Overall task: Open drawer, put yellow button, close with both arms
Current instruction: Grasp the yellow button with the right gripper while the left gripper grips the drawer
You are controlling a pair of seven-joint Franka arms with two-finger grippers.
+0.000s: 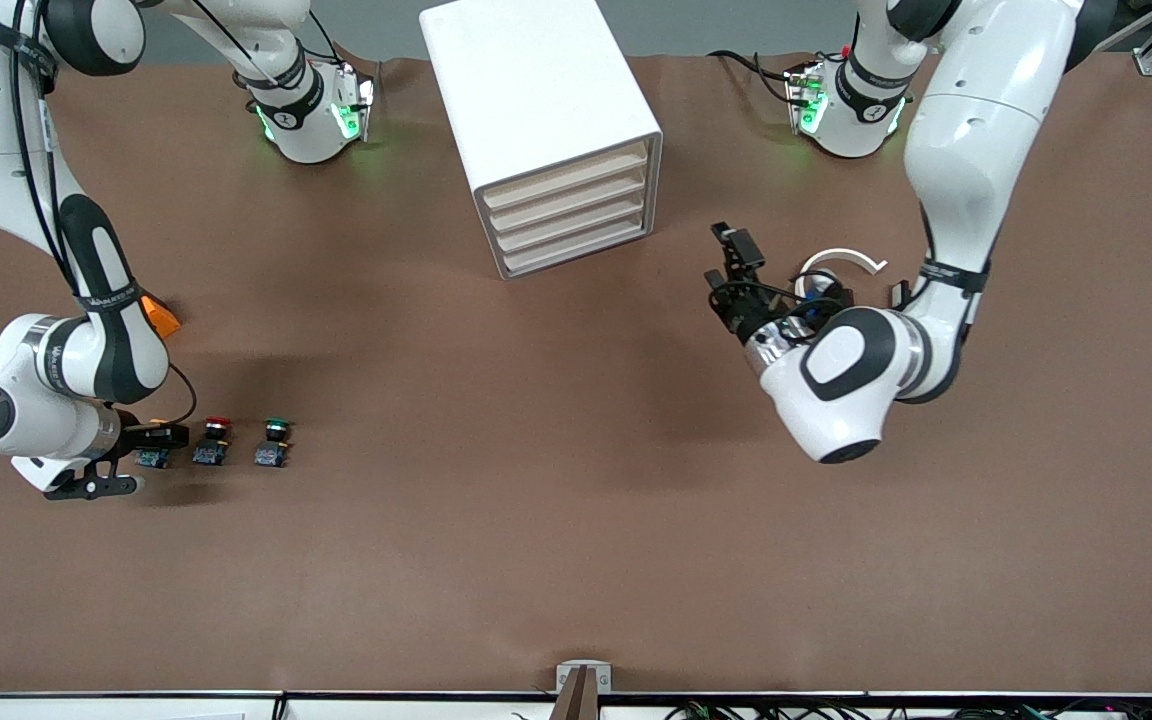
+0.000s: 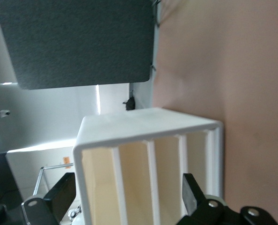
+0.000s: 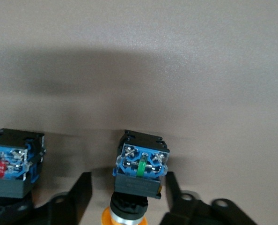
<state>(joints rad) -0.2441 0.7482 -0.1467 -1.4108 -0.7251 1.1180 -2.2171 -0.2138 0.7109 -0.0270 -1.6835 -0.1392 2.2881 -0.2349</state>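
Note:
The white cabinet [image 1: 536, 90] stands at the table's middle, toward the bases. Its top drawer [image 1: 566, 170] and the three lower ones are shut. My left gripper [image 1: 731, 270] hovers beside the cabinet's front toward the left arm's end, open and empty. In the left wrist view the gripper [image 2: 127, 194] faces the top drawer [image 2: 99, 187]. The yellow button [image 1: 151, 457] stands at the right arm's end. My right gripper [image 1: 131, 462] is open around it. In the right wrist view the button [image 3: 139, 171] stands between the fingers [image 3: 78, 197], with gaps on both sides.
A red-capped button [image 1: 214, 440] and a green-capped button [image 1: 276, 442] stand in a row beside the yellow one, toward the table's middle. An orange object [image 1: 164, 320] lies by the right arm. A white curved piece [image 1: 841, 260] sits by the left wrist.

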